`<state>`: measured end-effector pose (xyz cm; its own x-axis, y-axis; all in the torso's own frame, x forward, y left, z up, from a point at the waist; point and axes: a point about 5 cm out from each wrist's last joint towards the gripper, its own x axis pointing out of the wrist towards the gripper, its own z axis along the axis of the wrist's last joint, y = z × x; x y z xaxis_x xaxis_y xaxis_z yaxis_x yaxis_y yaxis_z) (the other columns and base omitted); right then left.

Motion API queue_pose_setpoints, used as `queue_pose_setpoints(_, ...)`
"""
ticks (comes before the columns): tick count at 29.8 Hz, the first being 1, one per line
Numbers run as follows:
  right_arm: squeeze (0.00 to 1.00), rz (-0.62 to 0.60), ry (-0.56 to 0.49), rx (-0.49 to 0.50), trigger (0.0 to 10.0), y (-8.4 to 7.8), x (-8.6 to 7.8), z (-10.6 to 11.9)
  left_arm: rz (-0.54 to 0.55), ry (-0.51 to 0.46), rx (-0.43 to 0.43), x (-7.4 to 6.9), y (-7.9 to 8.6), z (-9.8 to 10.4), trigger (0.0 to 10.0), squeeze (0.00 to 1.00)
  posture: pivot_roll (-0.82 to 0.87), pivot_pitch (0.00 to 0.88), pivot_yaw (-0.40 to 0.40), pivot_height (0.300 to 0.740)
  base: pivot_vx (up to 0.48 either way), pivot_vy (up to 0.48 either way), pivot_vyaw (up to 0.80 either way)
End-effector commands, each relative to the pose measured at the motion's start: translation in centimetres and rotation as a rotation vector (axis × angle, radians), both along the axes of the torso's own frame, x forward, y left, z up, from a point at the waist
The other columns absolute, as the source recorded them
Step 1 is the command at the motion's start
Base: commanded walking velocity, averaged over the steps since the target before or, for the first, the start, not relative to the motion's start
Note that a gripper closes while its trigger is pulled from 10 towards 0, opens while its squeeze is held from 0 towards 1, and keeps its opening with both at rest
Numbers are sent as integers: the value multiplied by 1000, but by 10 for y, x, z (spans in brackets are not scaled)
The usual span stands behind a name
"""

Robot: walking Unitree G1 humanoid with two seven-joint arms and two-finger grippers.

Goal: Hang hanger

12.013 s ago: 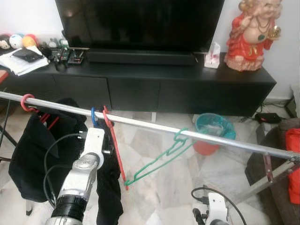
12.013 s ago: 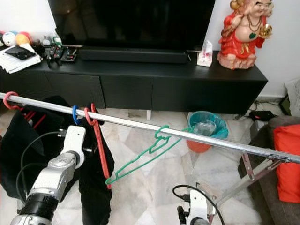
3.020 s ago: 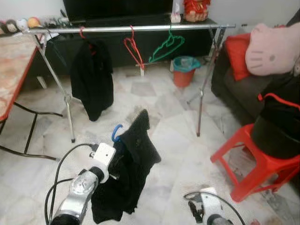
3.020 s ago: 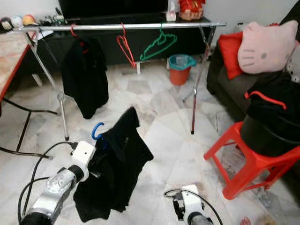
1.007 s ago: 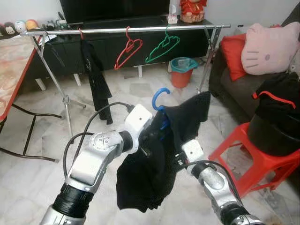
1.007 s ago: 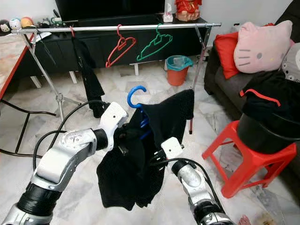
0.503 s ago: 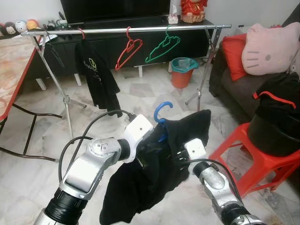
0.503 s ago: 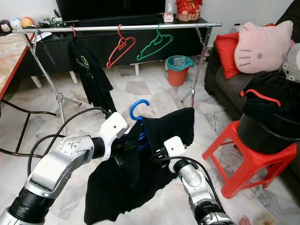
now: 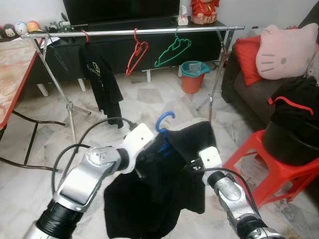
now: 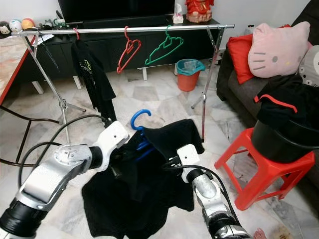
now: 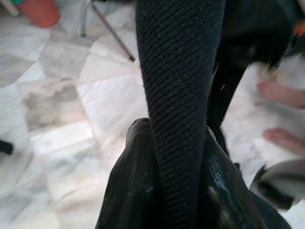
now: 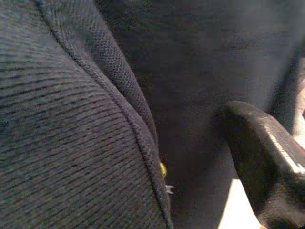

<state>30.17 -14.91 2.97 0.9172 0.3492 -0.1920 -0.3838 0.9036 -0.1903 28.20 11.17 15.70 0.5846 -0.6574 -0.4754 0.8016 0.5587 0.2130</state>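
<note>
Eye views: my left pincer [image 9: 149, 162] buried in black garment [image 9: 164, 199], blue hanger [image 9: 163, 121] hook rising just above it; rail [image 9: 134, 32] well beyond.
Left wrist: my fingers [image 11: 138, 191] clamped on garment fold.
Right wrist: right pincer [image 10: 172, 162] against cloth, state unclear.

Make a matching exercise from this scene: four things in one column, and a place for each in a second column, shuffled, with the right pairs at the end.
Things
1. blue hanger
2. green hanger
3. pink cushion
4. black bucket

Places
A. on the sofa
B. on the red stool
C. hooked on the rail
D. inside the black shirt between the two grippers

Pairs: 1-D, 2-C, 3-A, 4-B
</note>
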Motion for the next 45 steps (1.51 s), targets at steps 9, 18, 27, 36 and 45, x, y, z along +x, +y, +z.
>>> queue_pose_setpoints(9, 0, 2, 7, -20, 0, -1, 4, 2, -3, -25, 164, -4, 27, -10, 10000, 0, 42, 0, -18, 740, 0, 0, 0)
queue_pose_setpoints(18, 0, 11, 20, -41, 0, -3, 4, 1, -169, -73, 160, -12, 49, 4, 10000, 0, 42, 0, -25, 740, 0, 0, 0)
queue_pose_setpoints(27, 0, 26, 34, -56, 0, -2, 4, 0, -264, 1, 325, -22, 82, -10, 10000, 0, 44, 0, -30, 740, 0, 0, 0)
queue_pose_setpoints(36, 0, 49, 49, -67, 0, 0, 5, -1, -260, -23, 529, -18, 111, -21, 10000, 0, 47, 0, -37, 740, 0, 0, 0)
queue_pose_setpoints(45, 0, 89, 83, -78, 0, 0, -1, -7, -301, -91, 537, -12, 134, 7, 10000, 0, 53, 0, -43, 740, 0, 0, 0)
